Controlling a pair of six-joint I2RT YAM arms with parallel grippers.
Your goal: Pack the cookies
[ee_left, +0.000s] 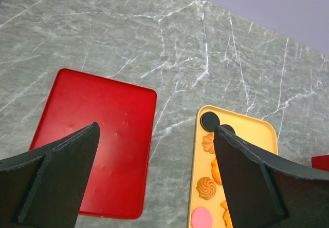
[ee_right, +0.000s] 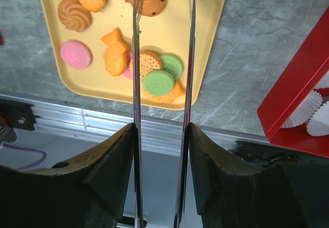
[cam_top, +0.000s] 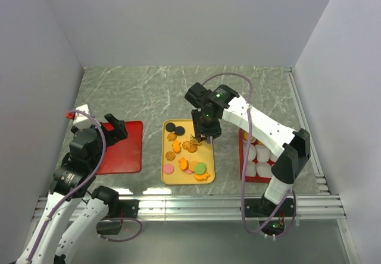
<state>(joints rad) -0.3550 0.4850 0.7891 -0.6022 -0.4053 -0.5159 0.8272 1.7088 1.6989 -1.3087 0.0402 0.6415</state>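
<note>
Picking step: the right gripper (cam_top: pixel 203 139), blades narrow, straddled a round brown speckled cookie (ee_right: pixel 152 2) at frame top — hold unclear — so the next move called for a squeeze and lift.

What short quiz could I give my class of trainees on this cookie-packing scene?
1. True or false: the left gripper holds a cookie.
2. The cookies lie on: A a blue bowl, B a yellow tray, C a green plate.
3. What sits in the red tray on the robot's right?
Key: 1 false, its jaws stand open and empty. 2 B. 3 white paper cups.
</note>
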